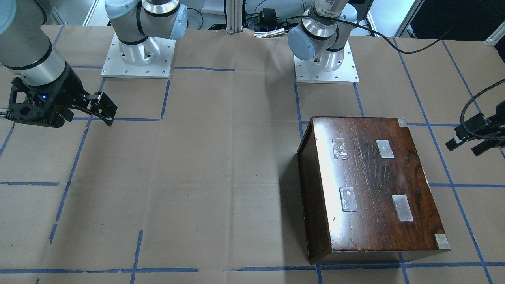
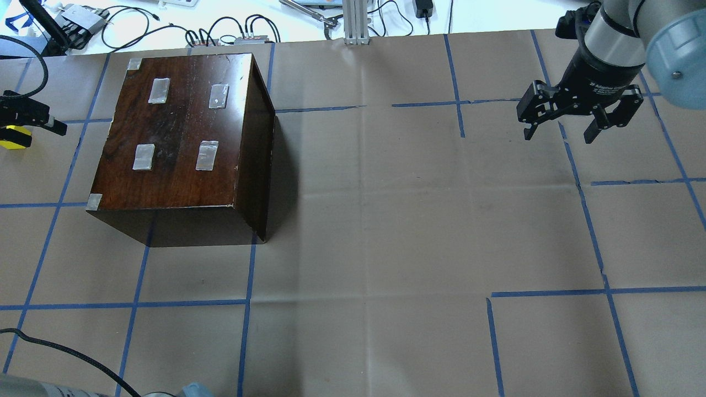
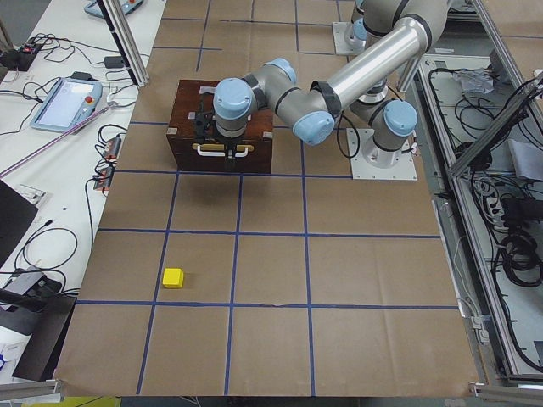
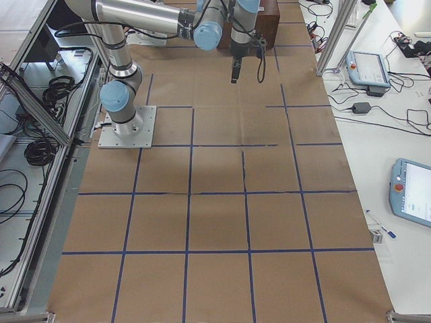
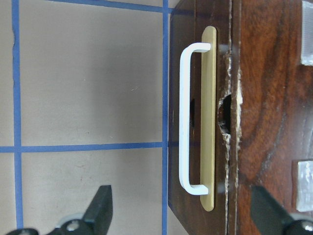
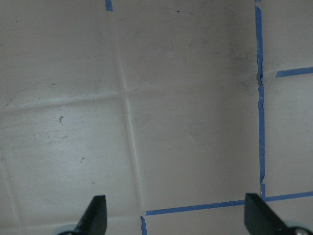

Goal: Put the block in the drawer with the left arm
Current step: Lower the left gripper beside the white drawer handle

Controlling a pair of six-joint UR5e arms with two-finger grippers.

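Observation:
The yellow block (image 3: 173, 277) lies on the paper-covered table, well away from the dark-brown wooden box (image 2: 176, 138); it also shows at the overhead view's left edge (image 2: 14, 138). The drawer front (image 5: 200, 161) is closed, with a white bar handle (image 5: 183, 117) on a brass plate. My left gripper (image 5: 183, 213) is open and empty, hanging in front of the drawer face with a finger on either side of the handle line; it also shows in the front view (image 1: 469, 145). My right gripper (image 2: 557, 129) is open and empty, high over bare table far from the box.
Brown paper with blue tape lines covers the table (image 2: 386, 220). A loose black cable (image 1: 469, 102) trails by the left gripper. Both arm bases (image 1: 138, 59) stand at the robot's side. Cables and tablets lie on the benches beyond the table's edges.

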